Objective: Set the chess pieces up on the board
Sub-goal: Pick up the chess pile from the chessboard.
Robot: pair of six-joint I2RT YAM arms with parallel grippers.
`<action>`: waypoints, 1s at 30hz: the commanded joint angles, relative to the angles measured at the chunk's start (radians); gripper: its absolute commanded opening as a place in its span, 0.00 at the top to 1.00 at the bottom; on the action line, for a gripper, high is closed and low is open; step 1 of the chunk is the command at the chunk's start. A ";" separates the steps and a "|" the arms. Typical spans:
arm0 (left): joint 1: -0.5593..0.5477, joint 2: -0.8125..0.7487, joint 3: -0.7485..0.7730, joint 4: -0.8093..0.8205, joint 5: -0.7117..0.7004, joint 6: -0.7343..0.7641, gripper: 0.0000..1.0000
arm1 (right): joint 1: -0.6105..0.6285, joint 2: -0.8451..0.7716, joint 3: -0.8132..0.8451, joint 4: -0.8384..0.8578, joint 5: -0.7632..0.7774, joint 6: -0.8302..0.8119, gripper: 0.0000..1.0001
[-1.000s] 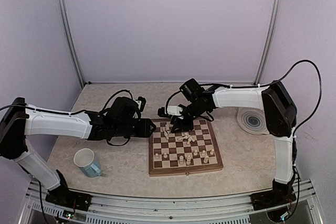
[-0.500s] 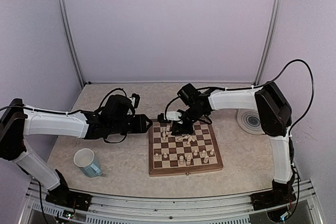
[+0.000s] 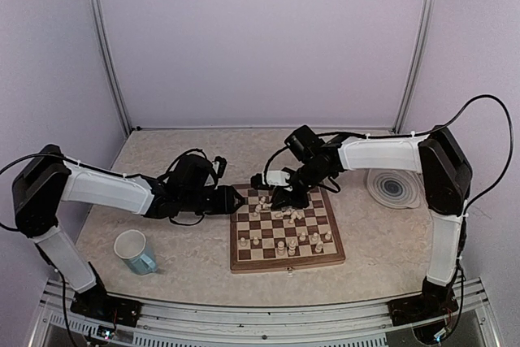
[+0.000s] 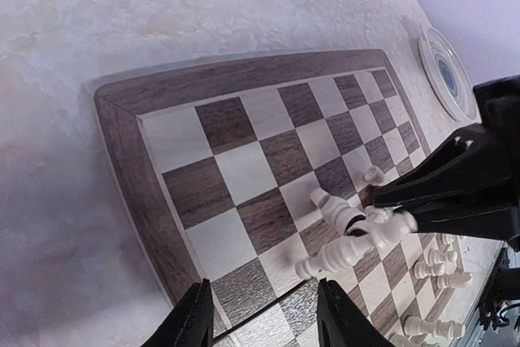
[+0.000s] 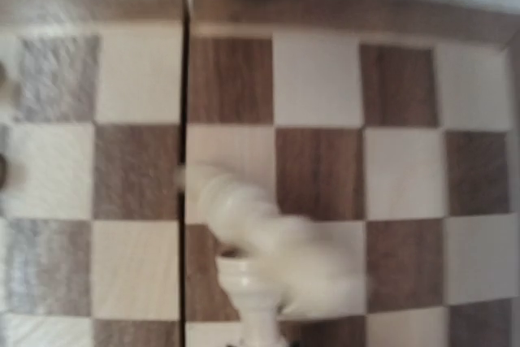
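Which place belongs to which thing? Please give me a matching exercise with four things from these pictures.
Things: 1 cup; 2 ringed plate; 3 left gripper; 4 right gripper.
Places: A over the chessboard's far rows; B by the chessboard's far left corner; C on the table, right of the chessboard; D on the table, near left.
Pairs: 1-D, 2-C, 3-B, 4-A.

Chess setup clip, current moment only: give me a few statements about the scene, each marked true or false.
1. The mug stands on the table, left of the board. True.
2. The plate lies on the board. False: it lies on the table, right of the board.
3. All the chess pieces stand upright. False: several lie tipped over near the board's middle.
4. The left gripper is open, with nothing between its fingers. True.
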 commanded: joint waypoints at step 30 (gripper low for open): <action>0.012 0.016 -0.175 0.570 0.231 0.089 0.47 | -0.034 -0.097 0.001 0.029 -0.163 0.106 1.00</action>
